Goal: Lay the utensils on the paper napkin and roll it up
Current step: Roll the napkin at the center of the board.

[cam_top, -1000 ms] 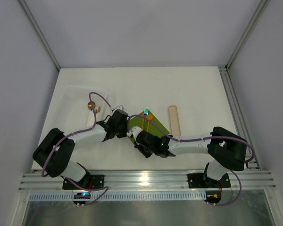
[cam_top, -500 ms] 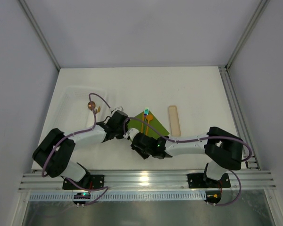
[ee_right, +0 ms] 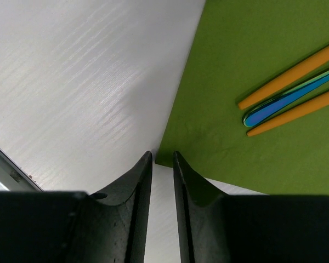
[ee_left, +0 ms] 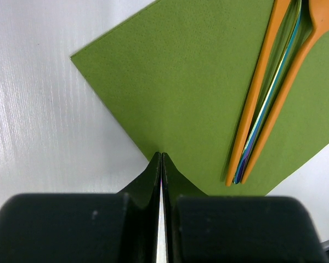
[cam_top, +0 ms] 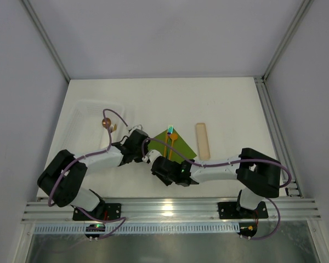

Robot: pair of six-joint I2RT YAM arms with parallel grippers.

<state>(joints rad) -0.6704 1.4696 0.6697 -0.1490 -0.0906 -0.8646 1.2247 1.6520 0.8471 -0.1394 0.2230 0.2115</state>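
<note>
Placement is complete: the utensils [ee_left: 270,93], two orange and one iridescent between them, lie side by side on the paper napkin [ee_left: 197,93], which sits flat on the bench [ee_right: 88,71] between the two arms. The step in hand appears to be the start of the roll.

The left claw [ee_left: 161,158] is fully closed, with its tips at the napkin's near edge. Whether it pins the paper cannot be told. The right claw [ee_right: 163,156] is parted to a narrow slot, with a napkin corner at the mouth of the slot, not pinched.

The next move likely calls for closing on that corner, lifting it and folding it over the utensils without shifting them.
</note>
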